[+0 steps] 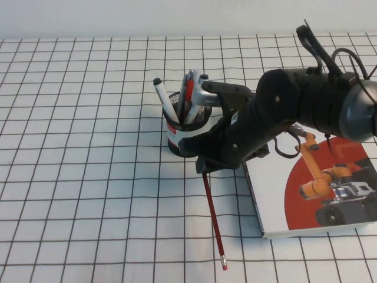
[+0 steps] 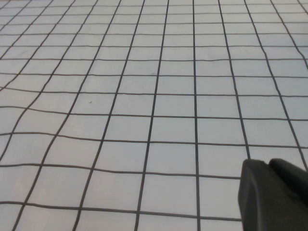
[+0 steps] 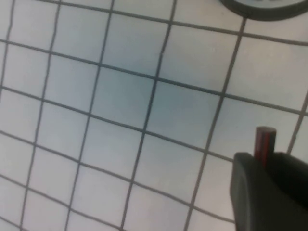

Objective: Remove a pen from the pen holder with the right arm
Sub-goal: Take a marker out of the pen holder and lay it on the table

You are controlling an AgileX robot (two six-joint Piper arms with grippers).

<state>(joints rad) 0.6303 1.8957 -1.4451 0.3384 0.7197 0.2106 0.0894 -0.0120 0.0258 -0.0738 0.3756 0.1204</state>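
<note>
We had the right gripper point(image 1: 204, 166) just near-right of the pen holder point(image 1: 174, 137), clamped on a red pencil point(image 1: 214, 223). The pencil was clear of the holder, its long axis running from the jaws toward the near edge, eraser end nearest. The left gripper point(image 2: 272, 195) hung over bare table, well apart; we couldn't tell its state.

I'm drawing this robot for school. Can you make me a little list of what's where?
pen cup: upright, pens inside
pencil: red, outside the cup, held by one end
right gripper: next to the pen cup, shut on the pencil
book: flat on the table, right of the cup
left gripper: above bare table
</note>
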